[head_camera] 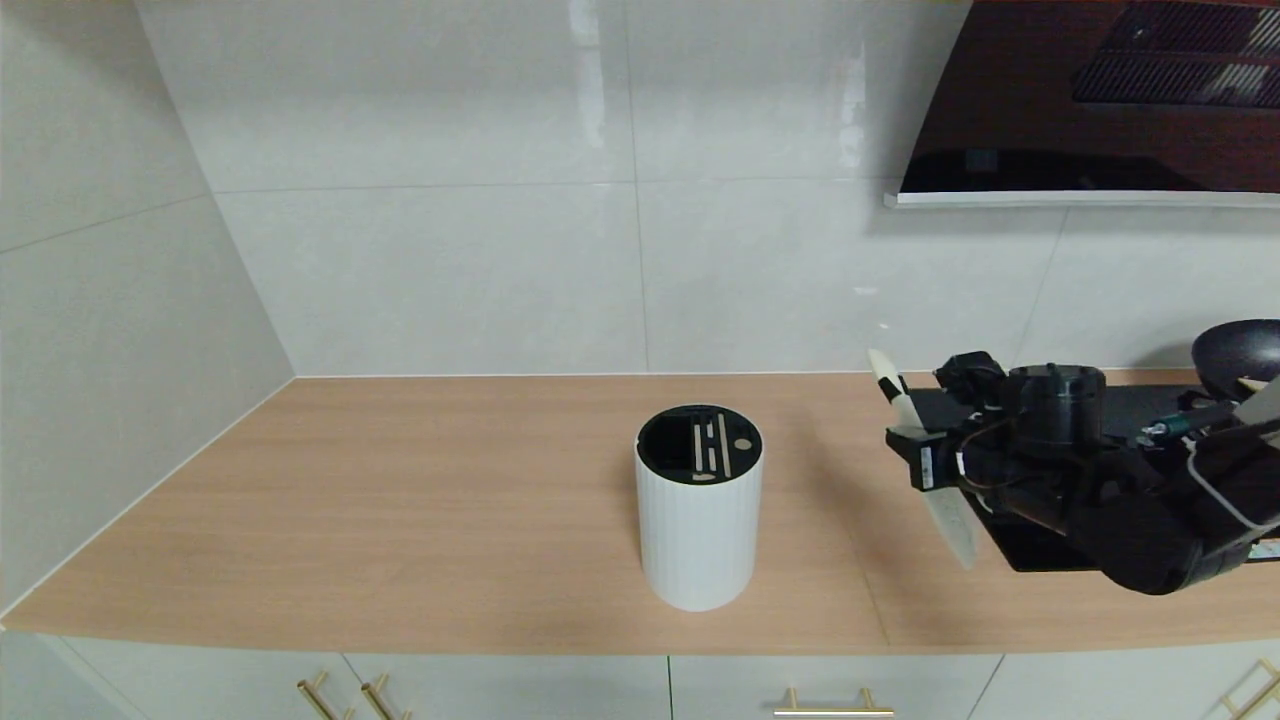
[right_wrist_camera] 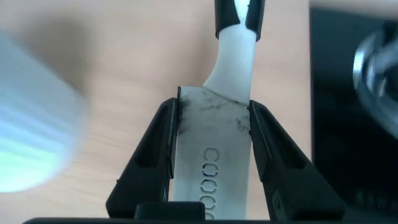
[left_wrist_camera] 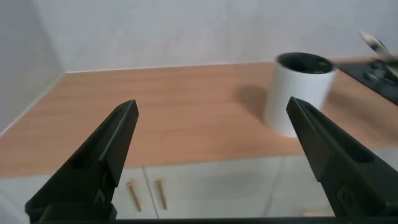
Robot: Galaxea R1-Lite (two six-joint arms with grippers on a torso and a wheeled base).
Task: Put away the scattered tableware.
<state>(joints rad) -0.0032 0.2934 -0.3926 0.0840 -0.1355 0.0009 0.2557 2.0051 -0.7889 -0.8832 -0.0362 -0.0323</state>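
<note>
Head view first: right gripper, status?
— Clenched on a white knife. The jaws grip the blade close to the handle. The handle sticks out past the jaws toward the wall and the blade tip hangs down toward the near edge of the wooden counter. The knife is tilted and held up off the counter.

Right wrist view agree?
— Yes. The blade sits between both fingers and touches each. There are dark smudges on the blade just past the fingertips, and the handle carries on ahead of the jaws, white and then black.

Where's the holder?
— White ribbed holder with a black slotted top, upright on the counter. It's off to the left of the right jaws, well apart from them and from the knife.

What's under the right jaws?
— The edge of a black cooktop, just below and behind them. A dark pan sits farther right, behind the arm.

Left gripper?
— In the left wrist view the left gripper is released, jaws spread wide. The holder stands ahead of those jaws, well apart. The counter's front edge and cabinet fronts with gold handles lie below them.
</note>
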